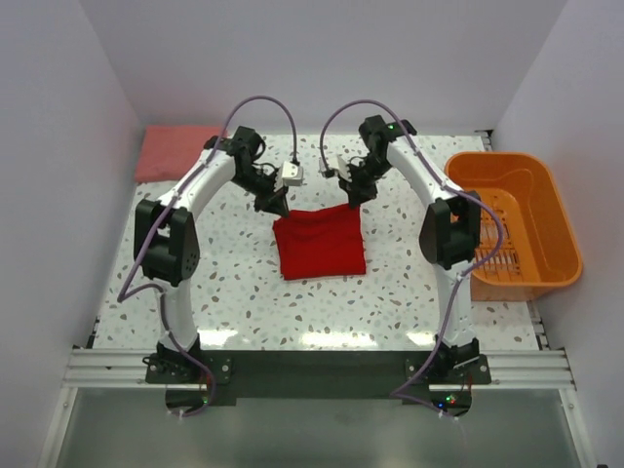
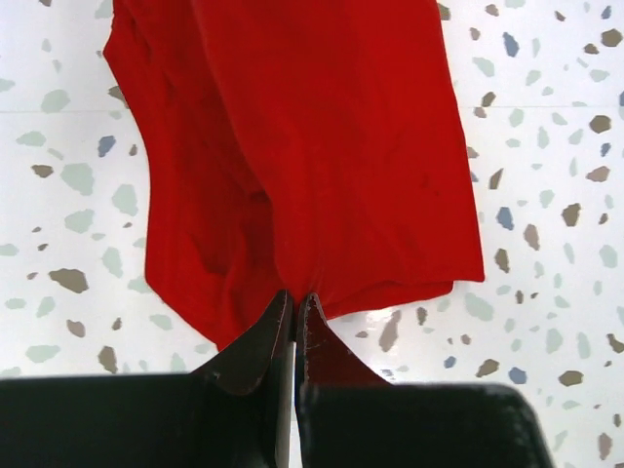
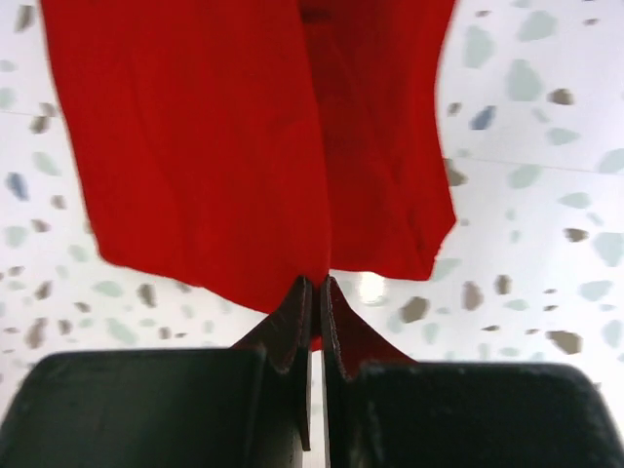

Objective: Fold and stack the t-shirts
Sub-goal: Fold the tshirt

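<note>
A red t-shirt (image 1: pixel 320 245), partly folded into a rough rectangle, lies at the middle of the speckled table. My left gripper (image 1: pixel 277 203) is shut on the shirt's far left corner, and the left wrist view shows its jaws pinching the red cloth (image 2: pixel 292 175) at the edge. My right gripper (image 1: pixel 353 198) is shut on the far right corner, with the cloth (image 3: pixel 244 146) hanging from its closed jaws in the right wrist view. Both far corners are lifted a little off the table. A folded pink t-shirt (image 1: pixel 174 152) lies at the far left corner.
An orange basket (image 1: pixel 522 226) stands at the right edge of the table. White walls close in the left, right and far sides. The arm bases sit on the rail at the near edge.
</note>
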Controlling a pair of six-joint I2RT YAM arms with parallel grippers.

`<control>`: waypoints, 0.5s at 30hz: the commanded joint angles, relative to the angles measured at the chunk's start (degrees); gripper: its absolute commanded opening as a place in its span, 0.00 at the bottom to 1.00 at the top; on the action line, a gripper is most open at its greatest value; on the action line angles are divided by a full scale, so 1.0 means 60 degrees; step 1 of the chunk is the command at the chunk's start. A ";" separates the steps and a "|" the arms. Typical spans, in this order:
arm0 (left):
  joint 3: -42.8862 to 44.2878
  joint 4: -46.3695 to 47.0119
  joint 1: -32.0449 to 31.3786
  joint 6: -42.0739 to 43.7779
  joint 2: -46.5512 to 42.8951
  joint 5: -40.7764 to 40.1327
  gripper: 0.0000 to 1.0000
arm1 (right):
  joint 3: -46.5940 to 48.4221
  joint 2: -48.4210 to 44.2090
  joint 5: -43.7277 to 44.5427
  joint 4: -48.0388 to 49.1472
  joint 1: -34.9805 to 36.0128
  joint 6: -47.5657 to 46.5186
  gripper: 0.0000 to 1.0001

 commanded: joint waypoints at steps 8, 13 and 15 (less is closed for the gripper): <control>0.2316 -0.0157 0.0605 -0.0190 0.2028 0.0414 0.00 | 0.2306 0.1770 -0.0090 -0.1372 -0.0262 -0.0705 0.00; 0.2143 0.0704 0.0869 -0.1096 0.2557 0.0181 0.00 | 0.2352 0.2181 -0.0060 0.0284 -0.0262 0.0420 0.00; 0.1866 0.1115 0.0957 -0.1522 0.2719 -0.0009 0.00 | 0.2032 0.2225 0.0172 0.1089 -0.0233 0.0685 0.07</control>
